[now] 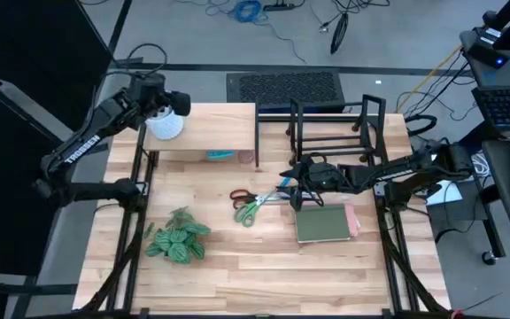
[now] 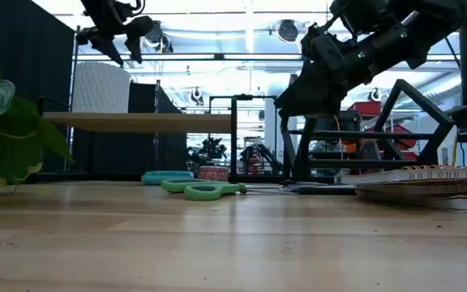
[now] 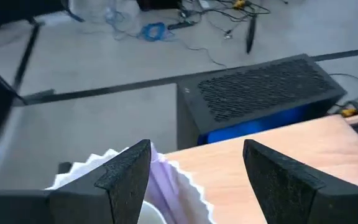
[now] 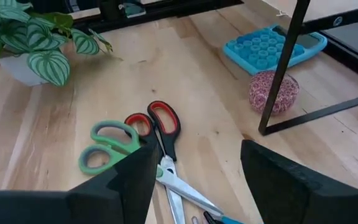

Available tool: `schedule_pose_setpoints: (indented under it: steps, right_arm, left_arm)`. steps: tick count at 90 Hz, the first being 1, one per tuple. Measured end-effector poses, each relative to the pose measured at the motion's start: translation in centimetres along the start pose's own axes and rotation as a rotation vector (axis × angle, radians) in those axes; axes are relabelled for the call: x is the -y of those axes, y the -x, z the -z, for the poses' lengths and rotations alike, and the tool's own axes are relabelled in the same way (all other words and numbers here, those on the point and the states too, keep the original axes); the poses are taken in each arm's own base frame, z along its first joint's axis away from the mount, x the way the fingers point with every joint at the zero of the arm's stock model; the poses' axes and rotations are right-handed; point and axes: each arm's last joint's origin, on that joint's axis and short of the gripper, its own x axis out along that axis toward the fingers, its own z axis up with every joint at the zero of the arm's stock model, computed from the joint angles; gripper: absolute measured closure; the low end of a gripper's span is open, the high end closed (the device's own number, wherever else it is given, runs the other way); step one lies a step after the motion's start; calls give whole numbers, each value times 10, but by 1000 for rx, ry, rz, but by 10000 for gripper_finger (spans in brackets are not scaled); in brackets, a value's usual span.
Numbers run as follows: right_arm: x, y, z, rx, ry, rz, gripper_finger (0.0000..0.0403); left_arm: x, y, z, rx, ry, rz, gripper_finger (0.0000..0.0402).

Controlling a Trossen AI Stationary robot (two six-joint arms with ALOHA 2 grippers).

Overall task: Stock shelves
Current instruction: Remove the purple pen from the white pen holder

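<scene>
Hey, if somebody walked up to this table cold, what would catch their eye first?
Probably the left gripper, open above a white ribbed pot on the pale-wood riser shelf at the back left. Next, the right gripper, open over the scissors mid-table, with the black wire rack behind it and a leafy plant front left.

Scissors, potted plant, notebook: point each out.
Scissors (image 4: 107, 148), right wrist view, green handle loop.
Potted plant (image 1: 178, 239), high view, striped leaves.
Notebook (image 1: 322, 223), high view, middle of green cover.
</scene>
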Motion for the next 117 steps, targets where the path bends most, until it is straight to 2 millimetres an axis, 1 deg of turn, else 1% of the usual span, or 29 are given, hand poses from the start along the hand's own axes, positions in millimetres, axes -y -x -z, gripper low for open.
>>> schedule_pose_setpoints:
  steps: [24,33,38,46,66,77,85,106,117]
  right_arm:
    - [0,0,0,-1,-31,-2,188]
    - [0,0,0,-1,-32,-2,188]
    - [0,0,0,-1,-41,-2,188]
    - [0,0,0,-1,-52,-2,188]
    - [0,0,0,-2,-51,-2,188]
    - [-2,0,1,-8,-49,-8,188]
    - [-3,1,1,-9,-42,-12,188]
    - [-3,1,2,-9,-40,-12,188]
    - [-3,1,2,-10,-40,-11,188]
  left_arm:
    - [-1,-1,2,-27,17,12,159]
    - [-3,-1,2,-14,10,-65,159]
    - [-4,-1,2,-11,8,-79,159]
    - [-6,-4,2,-22,13,-83,159]
    - [-7,-21,2,-65,-9,-115,159]
    - [-6,-24,2,-73,-25,-113,162]
    - [-7,-24,2,-73,-23,-116,178]
    - [-7,-24,2,-83,-25,-109,252]
    - [-6,-24,3,-87,-26,-97,276]
